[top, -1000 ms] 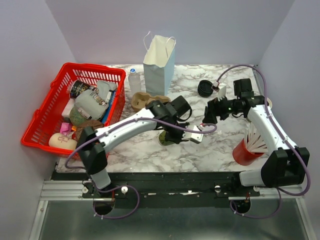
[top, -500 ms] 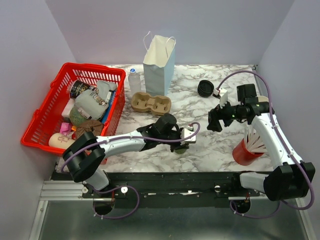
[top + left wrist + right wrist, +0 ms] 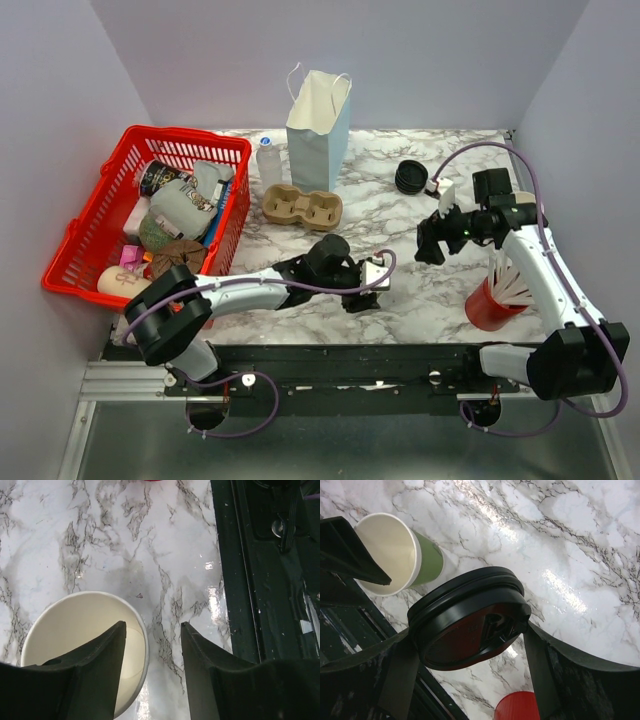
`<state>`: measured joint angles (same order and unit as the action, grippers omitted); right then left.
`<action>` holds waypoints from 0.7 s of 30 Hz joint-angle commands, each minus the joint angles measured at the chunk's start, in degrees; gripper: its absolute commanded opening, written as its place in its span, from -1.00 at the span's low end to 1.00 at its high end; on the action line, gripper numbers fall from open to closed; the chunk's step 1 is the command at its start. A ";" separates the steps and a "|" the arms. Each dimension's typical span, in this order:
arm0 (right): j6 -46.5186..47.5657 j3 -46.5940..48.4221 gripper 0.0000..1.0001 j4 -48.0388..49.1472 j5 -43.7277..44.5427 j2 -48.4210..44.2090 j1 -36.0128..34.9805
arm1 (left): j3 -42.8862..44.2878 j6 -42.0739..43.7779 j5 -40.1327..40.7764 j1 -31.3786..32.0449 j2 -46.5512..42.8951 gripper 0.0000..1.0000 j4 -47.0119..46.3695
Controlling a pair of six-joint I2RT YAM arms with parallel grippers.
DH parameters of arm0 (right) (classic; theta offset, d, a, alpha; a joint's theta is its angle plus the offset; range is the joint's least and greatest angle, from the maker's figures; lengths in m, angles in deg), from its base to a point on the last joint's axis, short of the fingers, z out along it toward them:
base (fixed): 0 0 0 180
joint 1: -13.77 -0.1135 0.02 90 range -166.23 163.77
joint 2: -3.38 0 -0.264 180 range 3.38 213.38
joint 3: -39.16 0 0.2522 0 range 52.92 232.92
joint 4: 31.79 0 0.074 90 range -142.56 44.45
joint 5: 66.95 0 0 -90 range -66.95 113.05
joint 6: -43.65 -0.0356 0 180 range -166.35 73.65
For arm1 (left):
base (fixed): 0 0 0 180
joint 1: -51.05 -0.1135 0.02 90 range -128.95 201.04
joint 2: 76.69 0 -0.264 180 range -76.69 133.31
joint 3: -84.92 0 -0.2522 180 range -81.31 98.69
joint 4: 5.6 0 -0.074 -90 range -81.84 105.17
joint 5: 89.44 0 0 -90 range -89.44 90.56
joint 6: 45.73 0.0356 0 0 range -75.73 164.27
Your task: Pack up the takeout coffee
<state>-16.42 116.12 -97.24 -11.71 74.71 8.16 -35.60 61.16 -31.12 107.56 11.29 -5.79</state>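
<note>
The takeout coffee cup (image 3: 75,645), olive-green outside (image 3: 427,557) and white inside, stands upright and lidless on the marble near the table's front edge. My left gripper (image 3: 152,626) is open astride its rim, one finger over the cup's inside and the other over bare table. From above, that gripper (image 3: 362,295) covers most of the cup. The round black sip lid (image 3: 465,615) hangs tilted above the table to the cup's right, with my right gripper (image 3: 467,635) shut on its edges. In the top view the right gripper (image 3: 430,240) sits at mid-right.
A red cup of white sticks (image 3: 500,290) stands by the right arm. A stack of black lids (image 3: 410,177), a cardboard cup carrier (image 3: 302,207), a water bottle (image 3: 269,160) and a paper bag (image 3: 318,130) stand further back. A red basket (image 3: 90,230) fills the left. The black front rail (image 3: 270,580) runs beside the cup.
The left arm came down and toward the near edge with the cup, then its jaws opened off the rim. The right arm shifted slightly right with the lid, then held still.
</note>
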 commanded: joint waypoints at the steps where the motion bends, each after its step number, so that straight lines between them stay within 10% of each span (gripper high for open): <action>1: 1.18 2.01 0.69 -2.19 -0.04 0.83 -0.02 | 2.26 -0.88 0.04 0.53 -3.34 0.29 -0.55; 10: 16.37 2.54 0.69 -3.43 -1.10 -2.42 -4.66 | 15.00 -11.50 7.76 -2.19 -12.22 0.84 11.13; 21: 30.26 -0.27 0.69 1.58 8.12 -0.94 -23.65 | 17.31 -29.36 14.39 -19.76 -11.44 0.95 25.03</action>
<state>7.05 116.95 -97.98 -8.50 72.00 -10.98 -16.65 40.04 -18.27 92.93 -1.78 12.11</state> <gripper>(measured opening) 0.853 0.972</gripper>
